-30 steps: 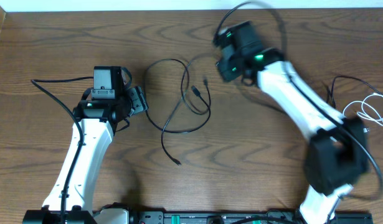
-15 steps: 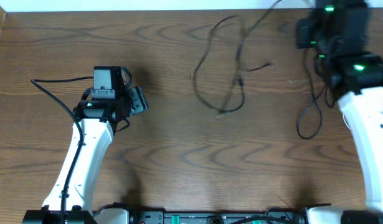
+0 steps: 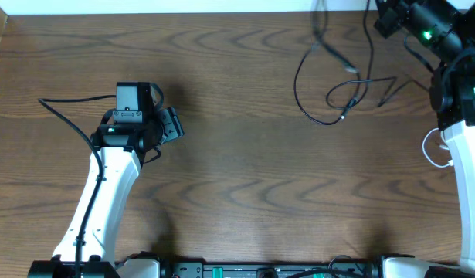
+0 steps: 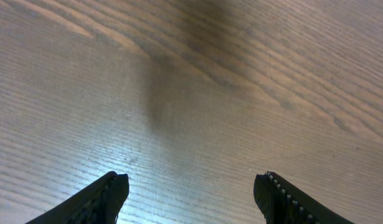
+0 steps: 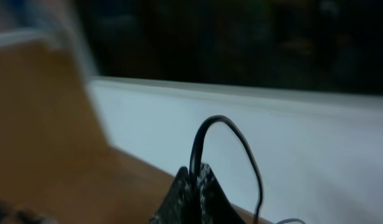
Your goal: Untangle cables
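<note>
The black cable [image 3: 297,89] runs off the top edge of the overhead view, and its plug ends are too small to make out. The white cable [image 3: 425,148] shows only a short curve; the rest lies under the right arm [image 3: 465,177]. The right wrist view is blurred: behind the right gripper [image 5: 196,180], pinched on a black loop, all is smeared. The left gripper [image 4: 191,186] shows only its fingertips [image 4: 107,193], cut by the bottom edge.

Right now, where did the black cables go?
In the overhead view the black cables sprawl over the far right part of the table. They trail from the right claw, which is shut on one high above the table.
</note>
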Tool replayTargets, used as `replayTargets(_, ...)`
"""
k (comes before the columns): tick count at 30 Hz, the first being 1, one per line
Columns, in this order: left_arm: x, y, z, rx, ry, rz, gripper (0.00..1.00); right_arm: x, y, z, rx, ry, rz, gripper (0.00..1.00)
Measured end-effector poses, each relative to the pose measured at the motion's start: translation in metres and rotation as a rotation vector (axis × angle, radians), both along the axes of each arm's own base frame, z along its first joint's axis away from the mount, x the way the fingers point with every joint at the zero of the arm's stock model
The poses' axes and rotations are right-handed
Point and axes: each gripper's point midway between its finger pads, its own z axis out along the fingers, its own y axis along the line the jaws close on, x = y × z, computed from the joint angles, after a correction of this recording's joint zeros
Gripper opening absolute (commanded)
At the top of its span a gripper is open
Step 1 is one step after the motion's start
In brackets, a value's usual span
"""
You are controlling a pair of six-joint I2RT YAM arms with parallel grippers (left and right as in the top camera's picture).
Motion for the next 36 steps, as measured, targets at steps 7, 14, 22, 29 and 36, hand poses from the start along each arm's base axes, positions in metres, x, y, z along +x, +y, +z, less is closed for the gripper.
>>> replayTargets(7,0.000,0.000,0.000,0.000,0.002,0.000,0.70,-0.017,0.008,-0.001,0.044,0.075,0.116,0.01)
replayTargets(14,0.000,0.000,0.000,0.000,0.000,0.000,0.70,0.026,-0.081,-0.082,-0.033,0.368,-0.418,0.01)
replayTargets(22,0.000,0.000,0.000,0.000,0.001,0.000,0.70,0.017,-0.240,-0.091,-0.049,0.391,-0.953,0.01)
replayTargets(29,0.000,0.000,0.000,0.000,0.001,0.000,0.70,-0.021,-0.320,-0.152,-0.043,0.644,-1.162,0.01)
replayTargets(36,-0.001,0.000,-0.001,0.000,0.005,0.000,0.70,-0.042,-0.366,-0.231,-0.025,0.922,-1.246,0.01)
